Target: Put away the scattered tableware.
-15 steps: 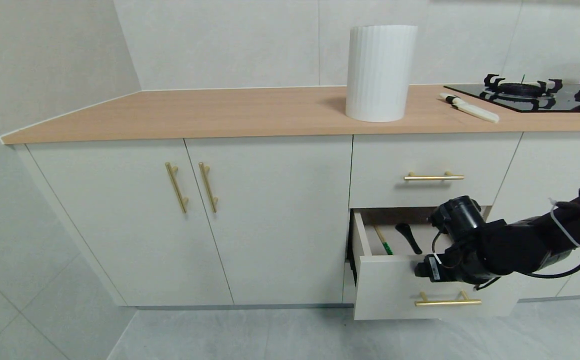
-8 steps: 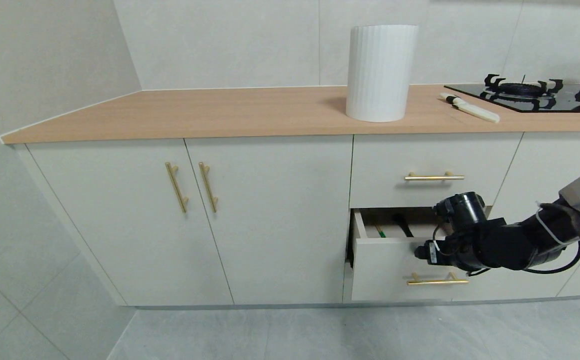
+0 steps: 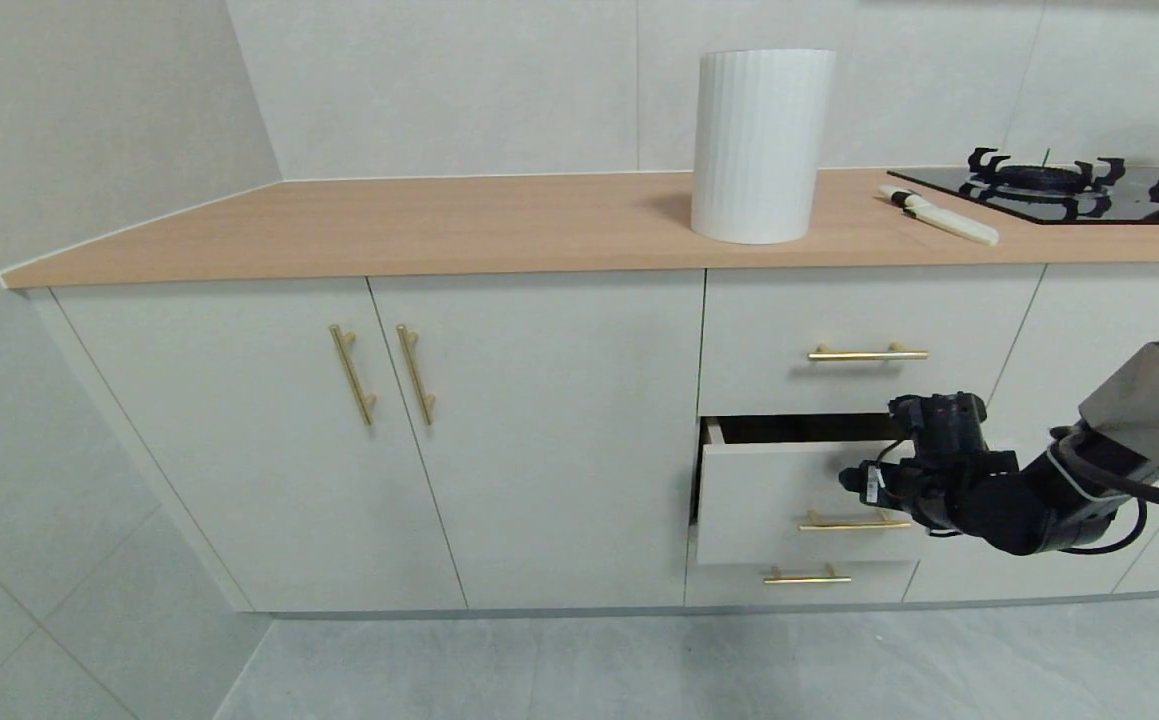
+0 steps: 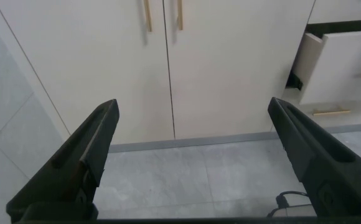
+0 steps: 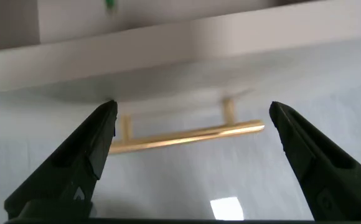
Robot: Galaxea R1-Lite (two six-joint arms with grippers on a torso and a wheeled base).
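Note:
The middle drawer [image 3: 769, 495] under the counter stands a narrow gap ajar, its inside dark. My right gripper [image 3: 857, 480] is against the drawer's white front, just above its gold handle [image 3: 854, 522]. In the right wrist view the right gripper [image 5: 193, 162] is open with nothing between its fingers, and the gold handle [image 5: 187, 137] lies straight ahead of it. A speck of a green utensil [image 5: 110, 5] shows over the drawer's top edge. My left gripper [image 4: 193, 162] hangs open and empty above the floor, facing the cabinet doors [image 4: 162, 56]. A white-handled knife [image 3: 936, 215] lies on the counter.
A tall white ribbed container [image 3: 761, 145] stands on the wooden counter [image 3: 389, 225]. The black gas hob [image 3: 1069, 190] is at the far right. A shut drawer [image 3: 867, 353] sits above the ajar one and another handle [image 3: 807, 576] below. The grey tiled floor [image 3: 539, 670] is open.
The drawer has slid from wide open to nearly shut, hiding the utensils inside. My right gripper has moved toward the cabinet with the drawer front.

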